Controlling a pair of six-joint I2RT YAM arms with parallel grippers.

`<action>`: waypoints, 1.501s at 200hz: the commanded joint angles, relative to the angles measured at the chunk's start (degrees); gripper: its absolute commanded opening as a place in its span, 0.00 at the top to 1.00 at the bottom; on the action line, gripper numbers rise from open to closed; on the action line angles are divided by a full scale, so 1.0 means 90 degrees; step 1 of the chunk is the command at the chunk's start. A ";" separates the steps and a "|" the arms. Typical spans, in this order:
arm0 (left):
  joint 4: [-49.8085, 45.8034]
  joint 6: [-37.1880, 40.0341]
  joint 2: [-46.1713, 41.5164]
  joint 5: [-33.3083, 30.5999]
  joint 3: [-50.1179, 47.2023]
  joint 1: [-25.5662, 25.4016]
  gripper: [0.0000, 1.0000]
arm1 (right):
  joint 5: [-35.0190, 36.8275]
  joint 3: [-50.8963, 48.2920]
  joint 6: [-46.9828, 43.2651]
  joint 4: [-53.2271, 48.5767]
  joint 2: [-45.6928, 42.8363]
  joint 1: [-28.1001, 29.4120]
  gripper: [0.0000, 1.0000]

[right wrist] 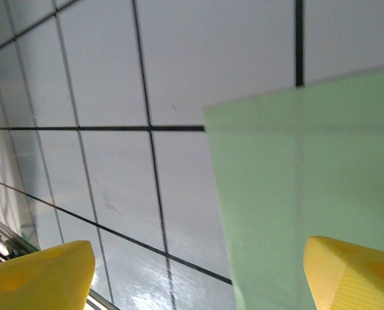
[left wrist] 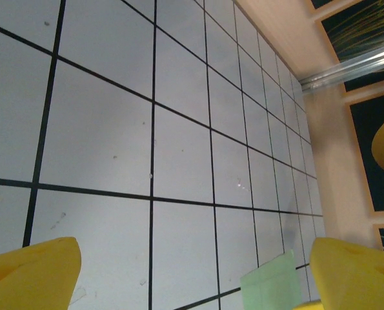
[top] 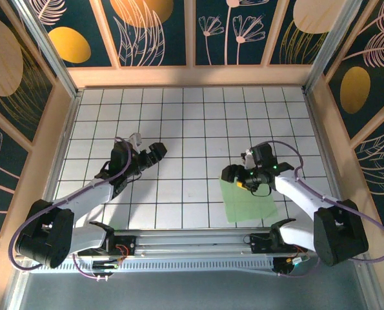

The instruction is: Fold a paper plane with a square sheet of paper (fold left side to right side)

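The pale green sheet of paper [top: 253, 206] lies flat on the tiled table, near the front on the right. My right gripper [top: 230, 173] hovers over the sheet's upper left corner. In the right wrist view the right gripper [right wrist: 199, 252] is open, its yellow fingers [right wrist: 353, 274] wide apart; the paper [right wrist: 308, 168] spreads under the right-hand finger with its edge between the two. My left gripper [top: 157, 150] stands open over bare tiles left of centre, well away from the sheet. In the left wrist view the left gripper [left wrist: 193, 252] holds nothing, and a corner of the paper [left wrist: 275, 287] shows at lower right.
The white gridded table [top: 192, 123] is ringed by dark patterned panels in pale wooden frames [top: 192, 76] at the back and both sides. A metal rail [top: 198, 236] carrying the arm bases runs along the front edge, just below the sheet.
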 commanded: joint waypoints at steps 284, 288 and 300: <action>-0.1149 -0.0182 -0.0695 -0.1381 0.0103 -0.0045 0.08 | 0.0285 0.2219 0.3137 0.3172 0.3977 0.2340 0.16; -0.1141 -0.0170 -0.0681 -0.1326 0.0101 -0.0047 0.10 | 0.0270 0.2224 0.3127 0.3197 0.3948 0.2340 0.16; -0.1165 -0.0099 -0.0620 -0.1136 0.0115 -0.0041 0.15 | 0.0184 0.2227 0.3040 0.3293 0.3803 0.2321 0.16</action>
